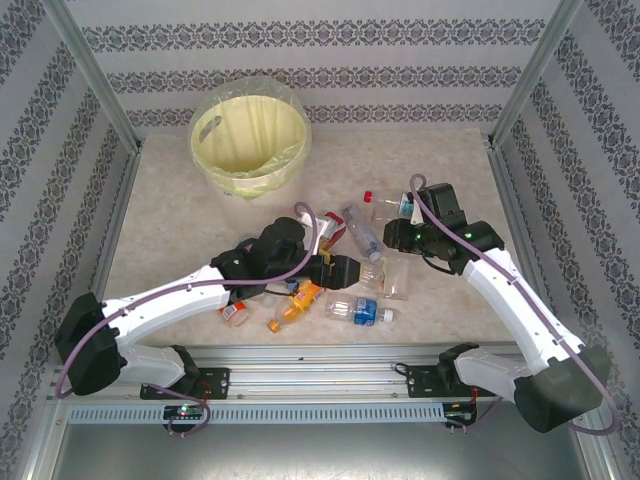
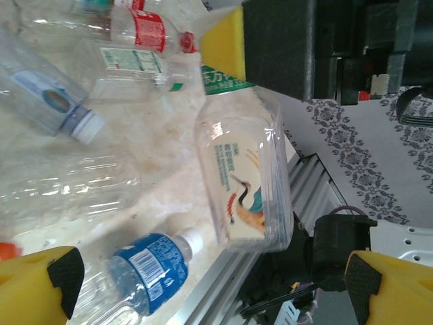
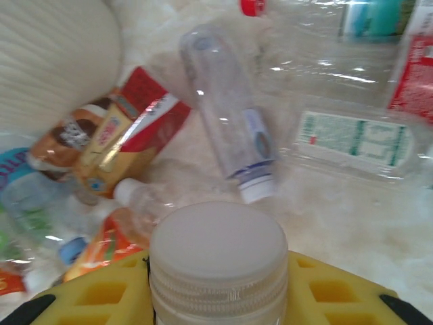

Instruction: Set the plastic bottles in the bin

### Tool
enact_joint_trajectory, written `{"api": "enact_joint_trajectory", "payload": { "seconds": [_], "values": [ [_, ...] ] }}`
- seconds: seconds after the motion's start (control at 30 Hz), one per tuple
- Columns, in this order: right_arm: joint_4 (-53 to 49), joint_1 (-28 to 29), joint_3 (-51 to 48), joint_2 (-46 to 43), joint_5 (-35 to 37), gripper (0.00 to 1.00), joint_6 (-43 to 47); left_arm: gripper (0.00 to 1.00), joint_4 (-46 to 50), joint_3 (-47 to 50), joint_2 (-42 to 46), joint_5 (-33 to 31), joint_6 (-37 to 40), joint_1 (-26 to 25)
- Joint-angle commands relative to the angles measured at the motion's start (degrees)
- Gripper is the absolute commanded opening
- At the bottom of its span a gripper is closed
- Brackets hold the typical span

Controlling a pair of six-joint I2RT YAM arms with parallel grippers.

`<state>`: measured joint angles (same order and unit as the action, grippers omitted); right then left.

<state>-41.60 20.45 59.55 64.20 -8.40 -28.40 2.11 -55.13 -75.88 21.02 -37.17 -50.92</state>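
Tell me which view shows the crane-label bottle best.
Left wrist: the crane-label bottle shows nearly whole, side-on. Top external gives a faint clear shape. Right wrist gives its white cap, close up, between the right arm's fingers.

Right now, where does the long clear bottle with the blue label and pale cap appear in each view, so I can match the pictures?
Top external: the long clear bottle is near the picture's centre, lying diagonally.
Left wrist: upper left, cap pointing to the lower right.
Right wrist: upper centre, cap pointing down.
Shared landmark: the crane-print bottle gripped by the right pincer, close beside it.
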Motion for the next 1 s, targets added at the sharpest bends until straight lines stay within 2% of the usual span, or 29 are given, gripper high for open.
{"api": "enact_joint_trajectory", "payload": {
  "seconds": [0.0,0.4,0.53,0.8,0.87,0.97],
  "values": [
    [4.0,1.2,1.6,-1.4,-5.4,0.37,-5.7,1.00,-3.4,-3.9,-2.1,1.9,0.4,-2.1],
    [9.0,3.0,2.4,-2.7,-9.6,0.35,-10.4,0.99,-3.2,-8.2,-9.2,3.7,-1.2,-4.5],
    [9.0,3.0,2.1,-3.1,-9.3,0.36,-10.3,0.89,-2.1,-9.0,-10.0,3.3,-1.3,-4.8],
    [9.7,3.1,0.8,-4.5,-9.5,0.36,-10.8,0.59,-0.7,-9.4,-9.2,2.0,-1.2,-4.8],
    [9.8,3.1,0.7,-4.9,-9.7,0.36,-11.1,0.55,0.4,-9.5,-8.7,1.0,-0.8,-4.8],
    [10.0,3.1,0.7,-5.5,-10.5,0.39,-11.7,0.53,1.4,-9.2,-7.4,0.0,-0.4,-4.8]
  ]
}}
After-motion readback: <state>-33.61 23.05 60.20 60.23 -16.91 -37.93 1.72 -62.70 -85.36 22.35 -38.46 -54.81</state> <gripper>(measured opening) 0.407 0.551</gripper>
